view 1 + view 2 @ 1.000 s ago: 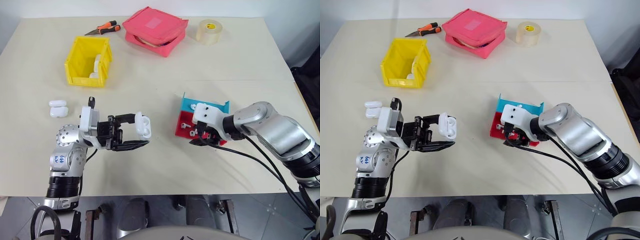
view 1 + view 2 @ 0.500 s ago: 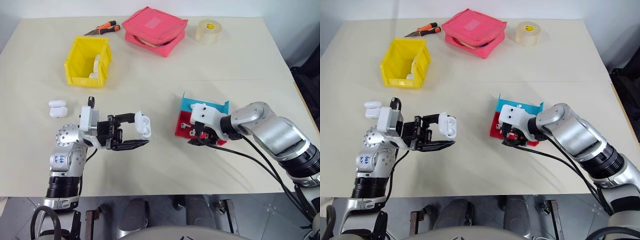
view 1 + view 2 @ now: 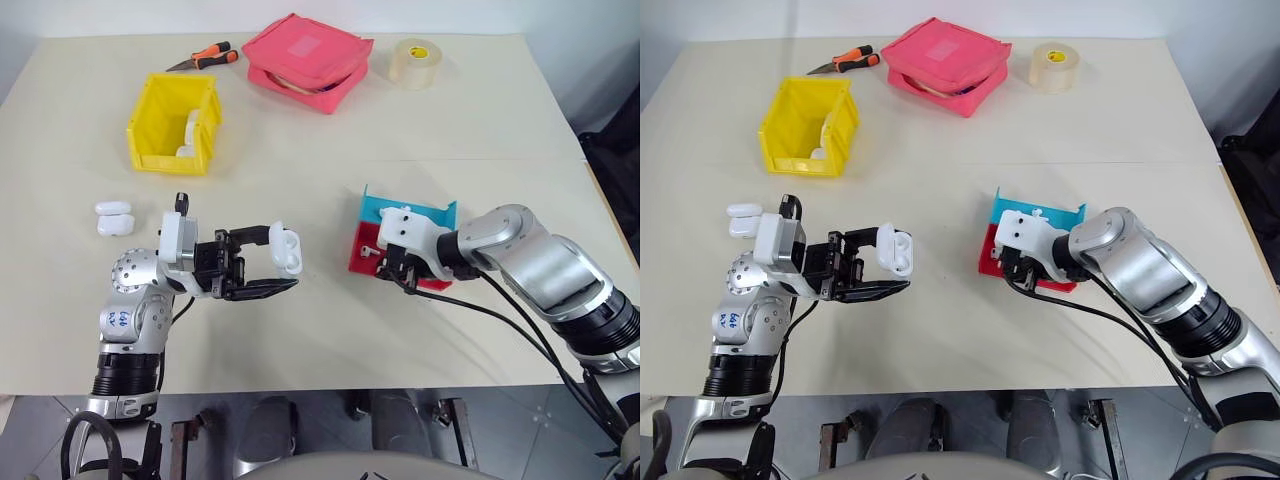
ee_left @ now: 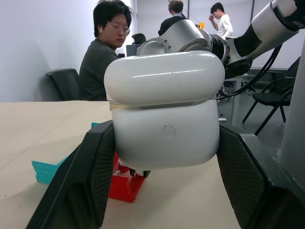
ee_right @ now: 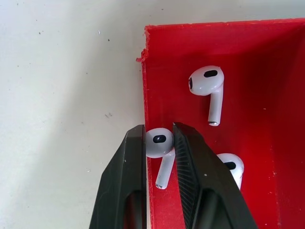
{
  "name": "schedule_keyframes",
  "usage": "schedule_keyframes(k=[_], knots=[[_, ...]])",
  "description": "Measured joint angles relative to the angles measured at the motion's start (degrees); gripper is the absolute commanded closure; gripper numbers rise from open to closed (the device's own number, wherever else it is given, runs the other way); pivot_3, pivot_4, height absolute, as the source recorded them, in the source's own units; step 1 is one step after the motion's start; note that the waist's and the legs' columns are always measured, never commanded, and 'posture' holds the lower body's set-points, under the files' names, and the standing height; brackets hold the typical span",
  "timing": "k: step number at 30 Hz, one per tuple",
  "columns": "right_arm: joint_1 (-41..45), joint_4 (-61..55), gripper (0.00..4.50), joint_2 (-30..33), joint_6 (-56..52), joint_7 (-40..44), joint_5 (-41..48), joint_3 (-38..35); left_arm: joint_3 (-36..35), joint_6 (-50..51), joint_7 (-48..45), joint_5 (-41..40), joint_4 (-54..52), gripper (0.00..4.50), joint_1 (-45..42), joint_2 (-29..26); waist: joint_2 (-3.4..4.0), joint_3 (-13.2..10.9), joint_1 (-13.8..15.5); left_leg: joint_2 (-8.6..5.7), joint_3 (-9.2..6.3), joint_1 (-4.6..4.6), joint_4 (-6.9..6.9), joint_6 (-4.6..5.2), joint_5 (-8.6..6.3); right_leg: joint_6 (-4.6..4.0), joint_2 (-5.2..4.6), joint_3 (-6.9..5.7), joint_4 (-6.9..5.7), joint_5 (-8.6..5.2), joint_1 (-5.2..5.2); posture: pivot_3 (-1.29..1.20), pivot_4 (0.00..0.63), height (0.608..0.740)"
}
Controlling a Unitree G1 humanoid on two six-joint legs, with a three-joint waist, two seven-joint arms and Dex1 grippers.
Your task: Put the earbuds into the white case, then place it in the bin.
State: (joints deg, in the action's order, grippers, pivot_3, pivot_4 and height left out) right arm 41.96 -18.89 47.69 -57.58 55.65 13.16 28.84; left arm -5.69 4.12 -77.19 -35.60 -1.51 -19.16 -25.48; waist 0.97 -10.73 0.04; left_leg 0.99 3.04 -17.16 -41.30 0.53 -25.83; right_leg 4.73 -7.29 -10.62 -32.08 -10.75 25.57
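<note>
Right end effector point(image 5: 158, 143) has just pinched down on an earbud point(image 5: 157, 141) at the edge of the red tray point(image 5: 248, 57), 3 o'clock on the counter point(image 3: 480, 130); a second ago the jaws were wide. Left end effector point(image 3: 283, 268) stays clamped on the white case point(image 3: 286, 248), lid ajar, at 8 o'clock. Yellow bin point(image 3: 150, 128) sits at 11. Next, I'd guess: lift the bud and carry it over.

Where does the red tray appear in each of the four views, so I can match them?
Left eye view: red tray, right of centre, under the right claw.
Right eye view, same place, beside the blue tray.
Left wrist view, low, behind the held white case.
Right wrist view, holding earbuds.
Shared landmark: the right claw.
</note>
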Motion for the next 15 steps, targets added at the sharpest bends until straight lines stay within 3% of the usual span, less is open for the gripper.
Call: schedule_keyframes(k=[6, 15], knots=[[-0.86, -0.67, 4.06, 0.07, -0.36, 0.41, 1.53, -3.05, 0.0, -0.01, -0.21, -0.01, 0.07, 1.71, -0.01, 0.0, 0.01, -0.01, -0.11, 0.0, 0.0, 0.0, 0.0, 0.0, 0.0, 0.0, 0.0, 0.0, 0.0, 0.0, 0.01, 0.0, 0.15, 0.74], [-9.52, -7.64, 4.06, 0.02, 0.91, 1.83, 12.6, -22.06, 0.31, 0.03, -2.66, -0.04, 2.68, 1.71, -1.42, -0.02, 0.01, -0.01, 0.07, 0.0, -0.04, 0.0, 0.0, 0.0, 0.0, 0.01, 0.0, -0.04, 0.03, 0.01, 0.01, 0.0, 0.15, 0.74]])
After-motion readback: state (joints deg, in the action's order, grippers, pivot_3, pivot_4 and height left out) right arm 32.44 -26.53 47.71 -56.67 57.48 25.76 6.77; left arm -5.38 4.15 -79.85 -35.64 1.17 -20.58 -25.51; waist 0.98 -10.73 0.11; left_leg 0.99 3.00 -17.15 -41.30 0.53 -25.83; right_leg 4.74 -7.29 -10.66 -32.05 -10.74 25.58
